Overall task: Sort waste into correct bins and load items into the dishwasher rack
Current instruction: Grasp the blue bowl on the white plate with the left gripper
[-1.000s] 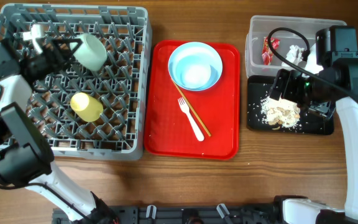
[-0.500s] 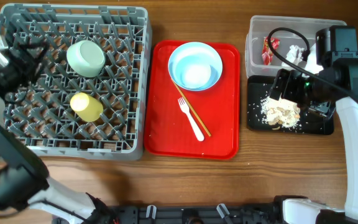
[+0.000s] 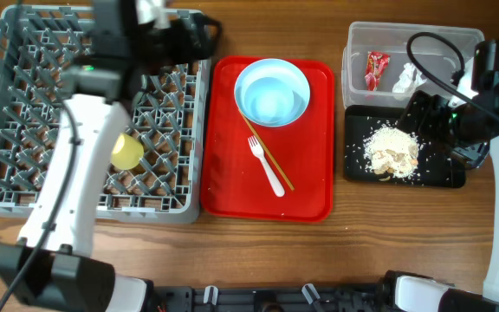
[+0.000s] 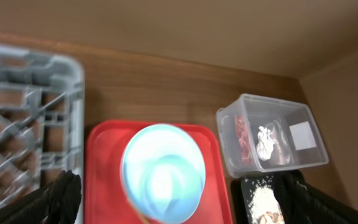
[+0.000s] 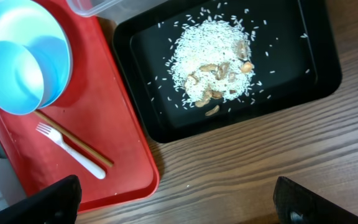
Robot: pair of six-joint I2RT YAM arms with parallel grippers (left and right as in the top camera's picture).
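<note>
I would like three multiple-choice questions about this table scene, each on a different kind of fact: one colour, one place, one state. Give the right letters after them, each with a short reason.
1. What colour is the cup lying in the dishwasher rack?
A. blue
B. yellow
C. red

2. Where is the red snack wrapper?
A. in the dishwasher rack
B. in the cup
C. in the clear tub

3. How is the right gripper?
A. shut on an object
B. open and empty
C. shut with nothing in it

Answers:
1 B: the overhead view shows it yellow among the grey pegs.
2 C: it lies inside the tub, beside the white tissue.
3 B: the right wrist view shows its fingers wide apart with nothing between them.
</note>
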